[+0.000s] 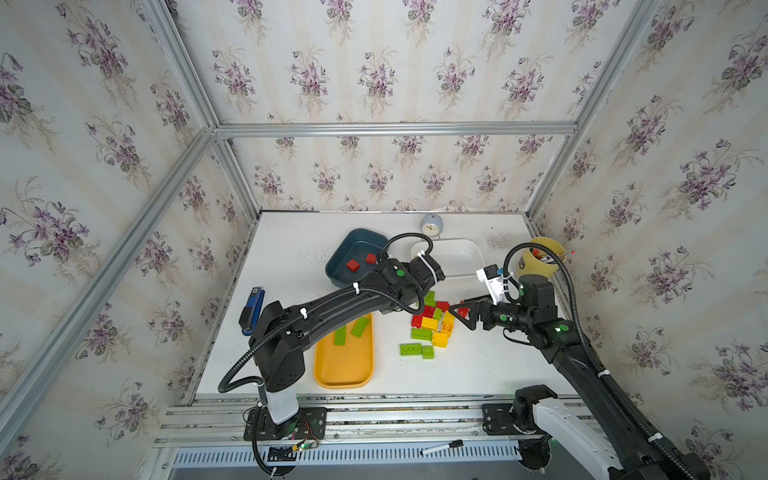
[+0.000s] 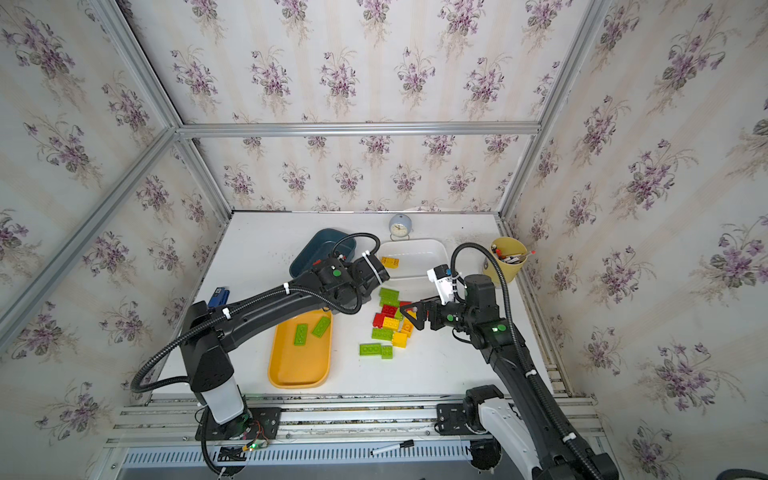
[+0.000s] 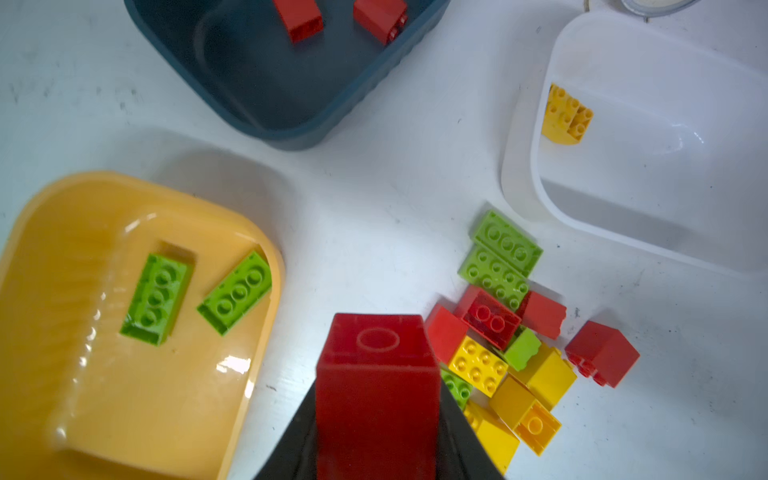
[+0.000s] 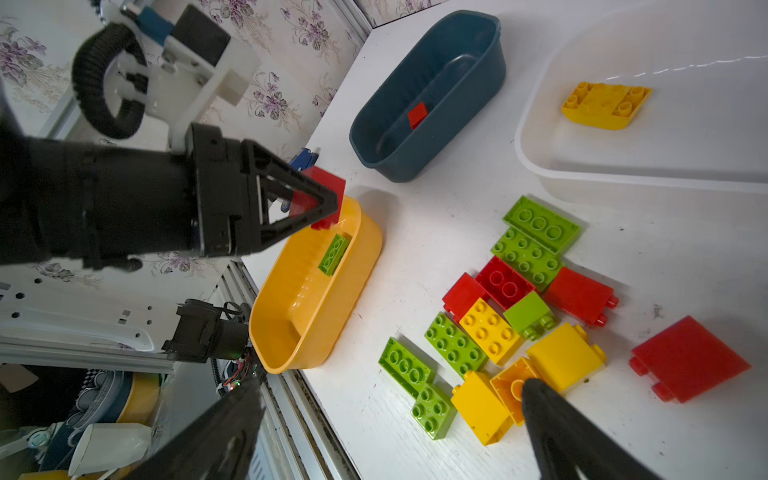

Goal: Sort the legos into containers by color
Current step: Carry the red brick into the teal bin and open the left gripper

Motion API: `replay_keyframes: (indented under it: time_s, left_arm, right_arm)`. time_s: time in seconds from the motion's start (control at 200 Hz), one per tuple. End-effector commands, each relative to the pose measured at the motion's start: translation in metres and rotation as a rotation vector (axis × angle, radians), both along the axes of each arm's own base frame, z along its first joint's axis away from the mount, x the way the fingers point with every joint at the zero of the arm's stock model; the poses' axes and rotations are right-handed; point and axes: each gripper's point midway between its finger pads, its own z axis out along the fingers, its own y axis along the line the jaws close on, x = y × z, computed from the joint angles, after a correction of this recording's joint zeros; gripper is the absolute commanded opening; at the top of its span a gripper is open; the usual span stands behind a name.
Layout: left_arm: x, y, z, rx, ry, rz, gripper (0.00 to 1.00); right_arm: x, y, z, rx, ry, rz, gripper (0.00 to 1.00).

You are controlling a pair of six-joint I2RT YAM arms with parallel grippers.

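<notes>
White table (image 1: 291,266), seen from above. Your three containers ring a loose pile of legos (image 1: 430,328), probably so that either arm has a short carry.

From the pile, the shallow yellow-orange tray (image 1: 345,374) lies at 8 o'clock and holds two oblong green bricks (image 1: 351,330), apart from each other. The white tray (image 2: 419,259) sits at 12 o'clock with one yellow brick (image 2: 390,262) inside. The deep dark blue tray (image 1: 357,245) stands at 10 o'clock, holding two red bricks (image 1: 353,265).

The pile itself mixes red, green and yellow pieces, most of them touching.

Your right gripper (image 1: 459,312) hovers at the pile's 3 o'clock edge, jaws spread wide and empty, apparently ready for the next pick.

Your left gripper (image 4: 320,199) is clamped on a square red brick (image 3: 376,374), which looks lifted clear of the table. Since reds already lie in the dark blue tray, that is likely where this one belongs.
</notes>
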Motion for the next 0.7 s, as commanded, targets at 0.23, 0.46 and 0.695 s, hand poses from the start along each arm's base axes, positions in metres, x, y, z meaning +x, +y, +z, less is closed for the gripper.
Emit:
replay_keyframes:
  time_s: [0.23, 0.46, 0.695]
  left_arm:
    - [0.1, 0.042, -0.011, 0.175, -0.011, -0.296, 0.29]
    - [0.17, 0.067, -0.026, 0.212, -0.012, -0.328, 0.29]
    - [0.216, 0.083, -0.056, 0.183, 0.021, -0.319, 0.28]
  right_arm:
    - [0.023, 0.005, 0.026, 0.017, -0.073, 0.002, 1.0]
    - [0.025, 0.003, 0.027, 0.002, -0.069, -0.01, 1.0]
    - [0.026, 0.001, 0.025, -0.019, -0.062, -0.016, 1.0]
